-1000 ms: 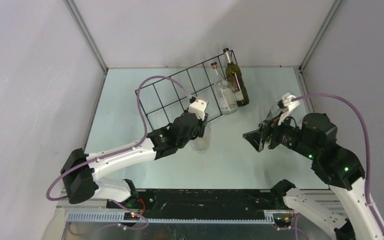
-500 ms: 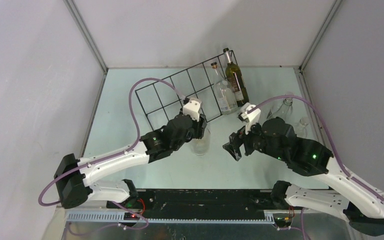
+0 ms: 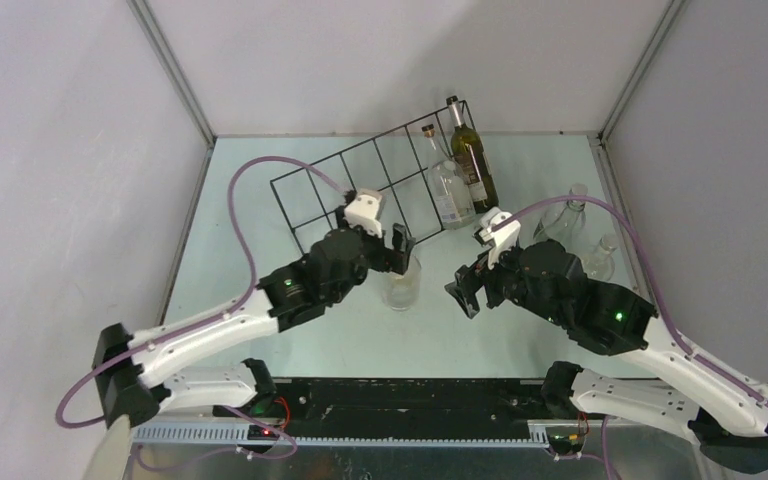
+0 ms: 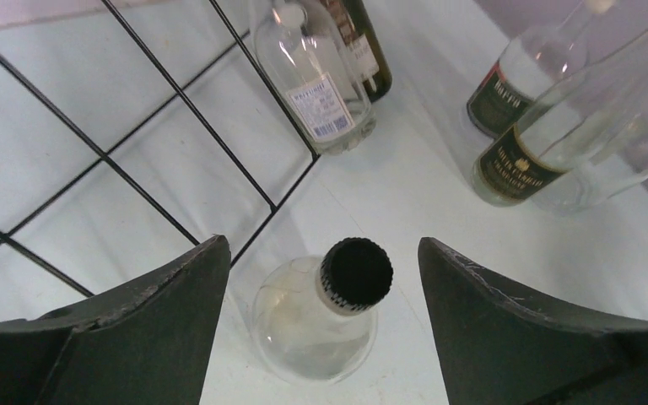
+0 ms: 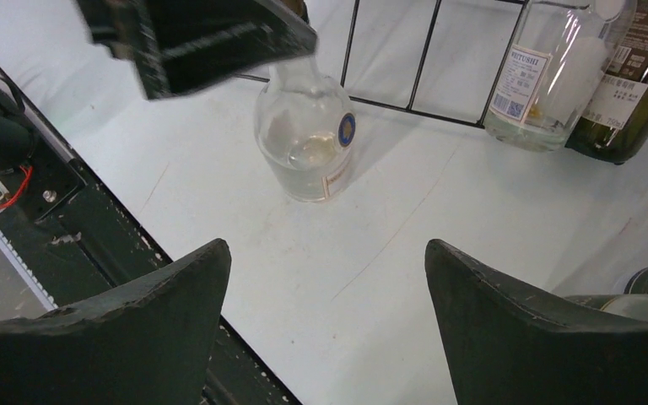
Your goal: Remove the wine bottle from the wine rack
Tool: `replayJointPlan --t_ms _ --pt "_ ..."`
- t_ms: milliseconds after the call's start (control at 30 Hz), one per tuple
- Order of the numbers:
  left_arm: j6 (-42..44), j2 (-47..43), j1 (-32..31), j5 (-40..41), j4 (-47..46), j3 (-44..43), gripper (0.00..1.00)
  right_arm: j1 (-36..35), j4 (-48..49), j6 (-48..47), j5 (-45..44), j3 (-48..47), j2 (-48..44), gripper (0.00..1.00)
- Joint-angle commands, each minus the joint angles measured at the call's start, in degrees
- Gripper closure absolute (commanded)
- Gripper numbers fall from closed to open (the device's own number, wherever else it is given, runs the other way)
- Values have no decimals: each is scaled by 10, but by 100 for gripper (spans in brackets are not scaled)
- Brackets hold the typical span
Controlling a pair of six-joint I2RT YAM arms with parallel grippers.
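Observation:
The black wire wine rack (image 3: 360, 180) lies slanted across the back of the table. A round clear wine bottle (image 3: 401, 287) with a black cap (image 4: 356, 272) stands upright on the table just in front of it. My left gripper (image 4: 321, 246) hovers over that cap, open, its fingers apart from the neck on both sides. A clear labelled bottle (image 3: 450, 192) and a dark green bottle (image 3: 474, 165) stand at the rack's right end. My right gripper (image 5: 325, 246) is open and empty, high over the table right of the round bottle (image 5: 308, 143).
Two more clear bottles (image 3: 566, 215) (image 3: 600, 258) stand near the right wall, behind my right arm. Grey walls enclose the table on three sides. The black base rail (image 5: 93, 245) runs along the near edge below my right gripper.
My left gripper has opened and let go of the round bottle's neck, and the arm has drawn back a little. My right arm swung in from the right wall toward the table's middle.

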State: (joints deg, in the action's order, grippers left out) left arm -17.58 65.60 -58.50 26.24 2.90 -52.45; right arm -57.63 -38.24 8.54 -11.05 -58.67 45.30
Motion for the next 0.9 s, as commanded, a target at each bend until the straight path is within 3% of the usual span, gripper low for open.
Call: replayJointPlan --t_ms 0,133,333,433,633,867 --pt "-2 -103 -2 43 -5 8 11 -3 48 -5 -16 2 7 11" --pt "13 -189 -2 94 15 23 9 -3 70 -6 -9 2 30 11" --pt "25 -257 15 171 128 8 4 -4 141 8 -19 2 84 8" --pt "-22 -275 69 117 185 5 4 -3 183 31 -26 2 111 7" --pt "-87 -298 256 -12 277 22 4 -2 243 74 -37 2 163 5" --pt "-73 -334 307 -40 314 36 3 2 269 100 -34 -20 232 5"
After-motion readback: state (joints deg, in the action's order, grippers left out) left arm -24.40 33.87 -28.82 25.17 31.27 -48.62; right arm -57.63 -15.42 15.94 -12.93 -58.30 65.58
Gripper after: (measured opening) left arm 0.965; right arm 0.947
